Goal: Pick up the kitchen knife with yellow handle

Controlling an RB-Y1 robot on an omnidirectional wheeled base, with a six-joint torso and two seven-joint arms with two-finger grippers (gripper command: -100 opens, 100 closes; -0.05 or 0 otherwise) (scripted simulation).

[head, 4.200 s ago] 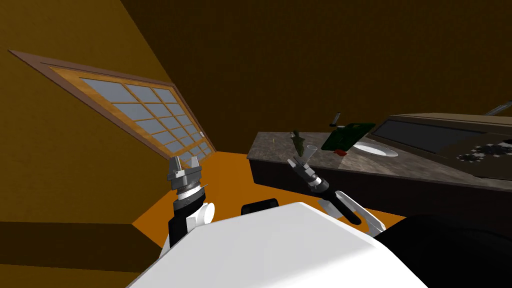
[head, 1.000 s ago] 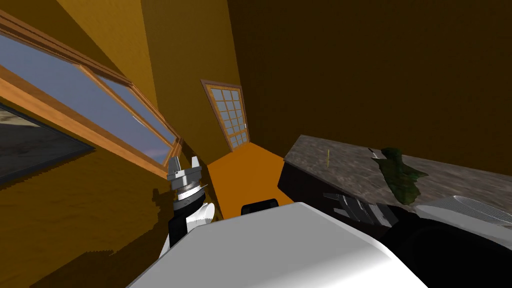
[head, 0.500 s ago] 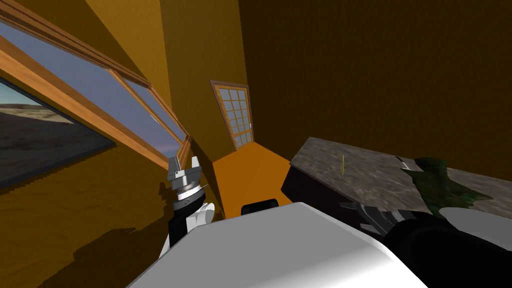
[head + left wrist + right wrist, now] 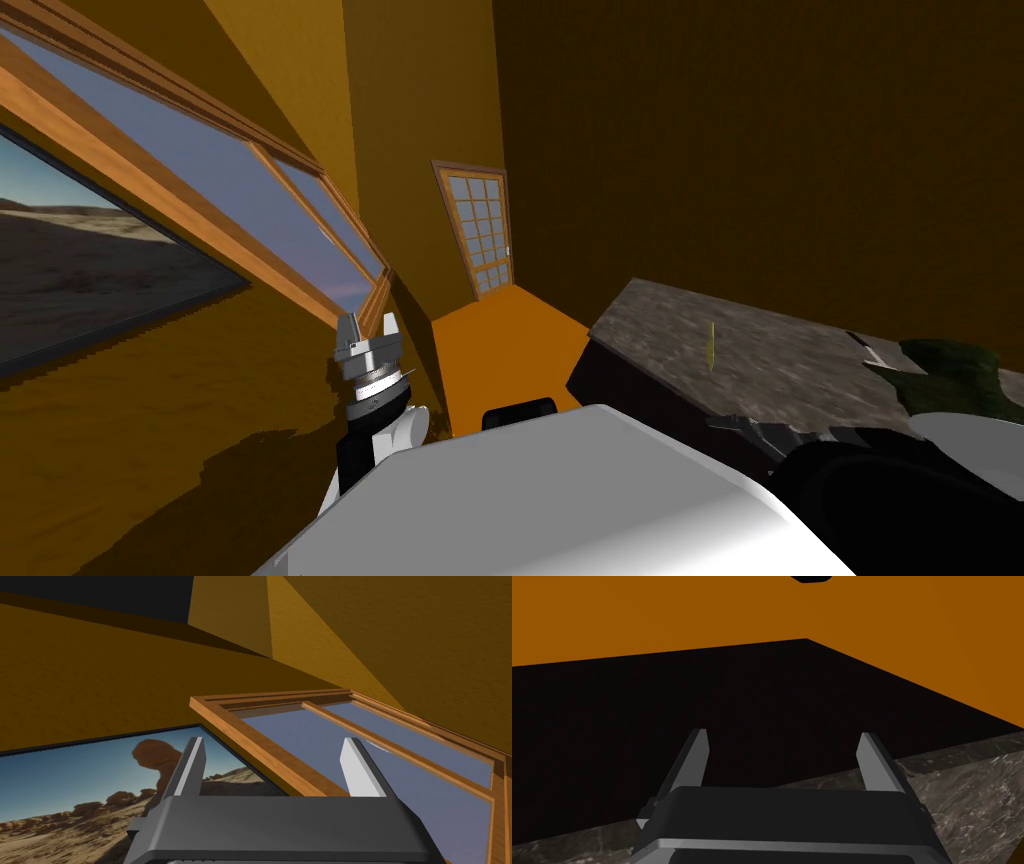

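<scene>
A thin yellow sliver, the knife, stands out on the grey marbled countertop near its left end. My right gripper is low at the counter's near edge, short of the knife; its wrist view has the open right gripper above the marbled counter edge, with a dark cabinet front and orange floor past it. My left gripper is held up by the left wall, and its wrist view has the left gripper open with nothing in it.
A dark green object lies on the counter to the right of the knife, with a light grey object in front of it. A glass-paned door ends the orange floor. A long window lines the left wall.
I have moved and turned, so the counter, knife and green object slid to the right and the window drew closer. My right arm dropped from above the counter to its edge.
</scene>
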